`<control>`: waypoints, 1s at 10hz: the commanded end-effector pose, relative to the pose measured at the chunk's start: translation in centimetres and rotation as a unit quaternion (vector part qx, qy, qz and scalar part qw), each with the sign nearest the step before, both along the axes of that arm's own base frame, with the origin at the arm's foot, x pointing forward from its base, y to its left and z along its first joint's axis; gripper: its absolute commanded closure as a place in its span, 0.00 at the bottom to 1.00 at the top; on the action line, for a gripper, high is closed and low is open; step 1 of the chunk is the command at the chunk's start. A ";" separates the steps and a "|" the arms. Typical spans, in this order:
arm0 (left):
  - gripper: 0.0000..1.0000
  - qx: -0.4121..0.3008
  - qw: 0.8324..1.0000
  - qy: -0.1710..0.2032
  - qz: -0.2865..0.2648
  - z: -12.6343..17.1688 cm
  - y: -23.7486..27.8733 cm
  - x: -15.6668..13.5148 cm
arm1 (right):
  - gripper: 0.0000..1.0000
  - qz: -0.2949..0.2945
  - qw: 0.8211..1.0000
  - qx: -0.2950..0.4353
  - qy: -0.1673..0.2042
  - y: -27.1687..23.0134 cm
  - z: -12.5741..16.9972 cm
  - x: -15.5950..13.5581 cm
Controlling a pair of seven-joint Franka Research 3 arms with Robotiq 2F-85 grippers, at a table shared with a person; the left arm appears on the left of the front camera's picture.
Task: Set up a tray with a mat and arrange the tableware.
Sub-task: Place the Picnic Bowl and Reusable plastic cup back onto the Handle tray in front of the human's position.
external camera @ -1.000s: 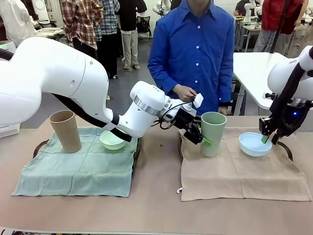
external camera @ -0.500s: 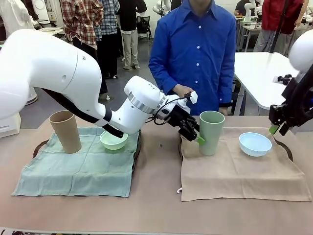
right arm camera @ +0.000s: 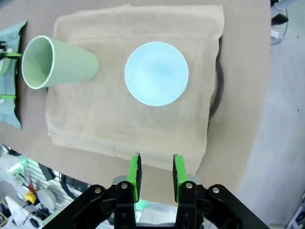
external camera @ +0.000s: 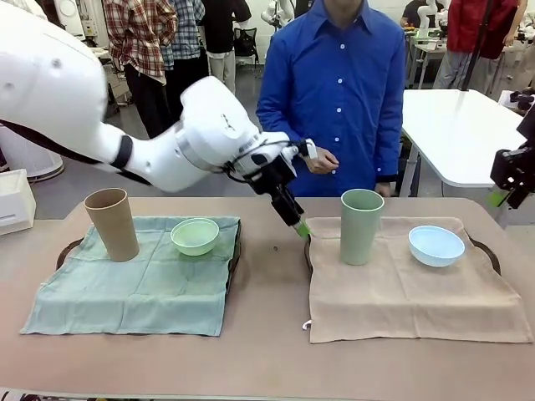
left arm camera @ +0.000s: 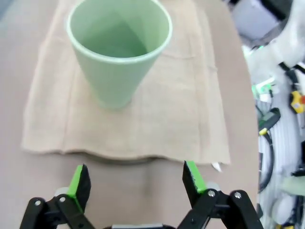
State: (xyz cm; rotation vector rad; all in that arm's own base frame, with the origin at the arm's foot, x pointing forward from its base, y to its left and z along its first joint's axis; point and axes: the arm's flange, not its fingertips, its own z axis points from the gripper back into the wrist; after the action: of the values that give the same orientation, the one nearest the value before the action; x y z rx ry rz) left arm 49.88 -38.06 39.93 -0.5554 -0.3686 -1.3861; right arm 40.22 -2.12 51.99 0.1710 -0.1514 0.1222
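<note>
**Both claws lifted, tableware on mats**

Left claw (left arm camera: 133,179) spread wide, empty, above worktop (external camera: 267,351) beside sage cup (external camera: 361,225) on tan mat (external camera: 401,292). Right claw (right arm camera: 155,171) partly closed, pinching nothing, high beyond blue bowl (right arm camera: 156,73), to its right. Front only: tan cup (external camera: 111,224), mint bowl (external camera: 195,236) on green mat (external camera: 125,288). Trays mostly hidden under mats.

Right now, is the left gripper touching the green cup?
Apart. In the left wrist view the left gripper is open and empty, with bare mat and table between its pads and the green cup.
</note>
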 end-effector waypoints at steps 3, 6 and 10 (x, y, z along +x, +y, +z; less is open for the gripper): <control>0.00 0.101 0.978 -0.029 0.182 10.7 4.9 -4.8 | 0.62 -0.043 0.994 -0.100 0.012 2.3 3.5 -1.8; 0.00 0.112 0.956 -0.042 0.269 15.7 9.5 -6.7 | 0.42 -0.030 0.993 -0.115 0.014 3.1 4.9 -2.7; 0.00 0.149 0.919 -0.020 0.363 18.5 14.2 -7.7 | 0.02 -0.040 0.992 -0.111 0.051 3.2 5.6 -2.7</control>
State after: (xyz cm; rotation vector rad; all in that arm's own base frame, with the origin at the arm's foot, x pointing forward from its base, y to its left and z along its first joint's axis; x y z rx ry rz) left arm 43.13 -24.25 58.25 -0.1537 -0.3683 -0.7727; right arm 36.95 0.84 57.04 -0.0354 -0.0599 0.0723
